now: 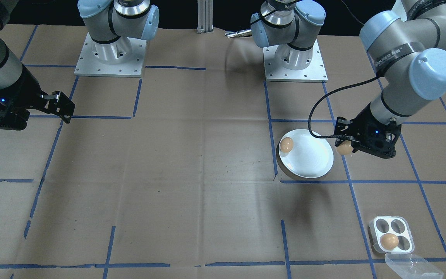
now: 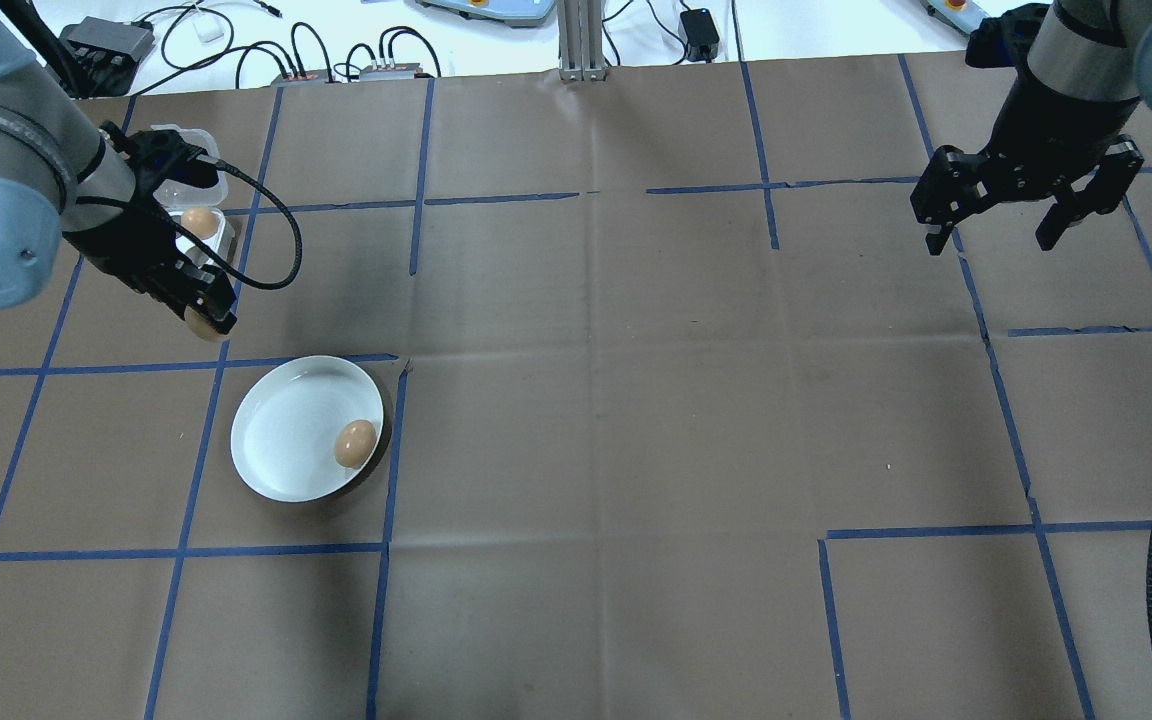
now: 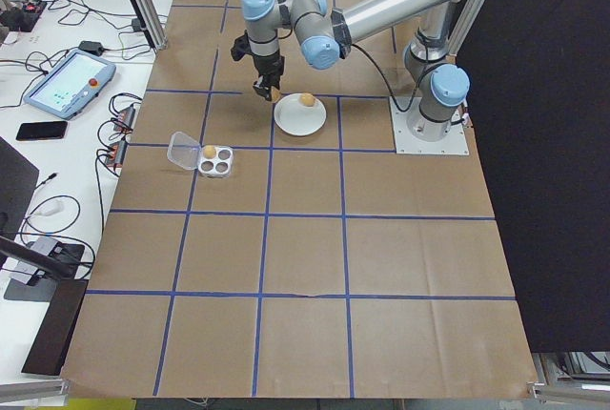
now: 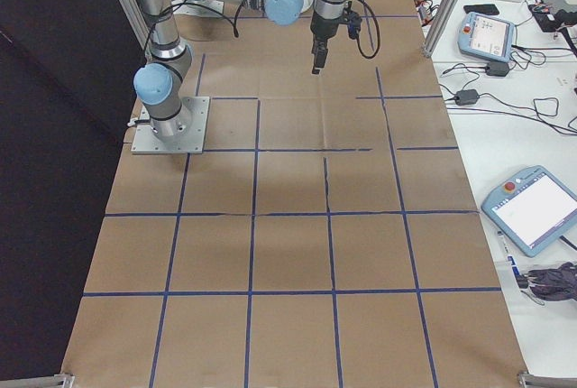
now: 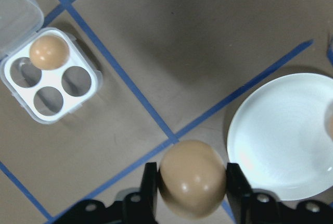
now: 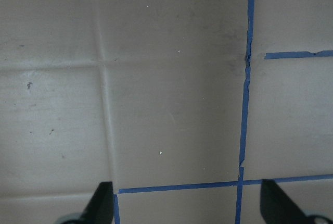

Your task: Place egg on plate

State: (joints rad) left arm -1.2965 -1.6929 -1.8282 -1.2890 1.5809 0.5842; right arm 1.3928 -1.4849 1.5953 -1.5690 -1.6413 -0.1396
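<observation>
while your left gripper (image 5: 191, 182) hangs at the bottom centre of the left wrist view, its fingers are closed on a brown egg (image 5: 192, 184), pinched across its flanks. you should treat that egg as light, smooth, slippery and brittle; judging by shape, the sides across the widest part are the safest hold, with gentle pressure only. its long axis seems to run roughly along the camera's line of sight, though you cannot tell which end is down. the plate (image 5: 276, 140) sits at the right of that view, just beside the egg and not yet under it. another egg (image 2: 355, 443) lies near the plate's rim, and one more (image 5: 49, 51) in the egg tray (image 5: 49, 85) at upper left. your right gripper (image 2: 1026, 205) hangs wide open, empty, at the upper right of the overhead view.
</observation>
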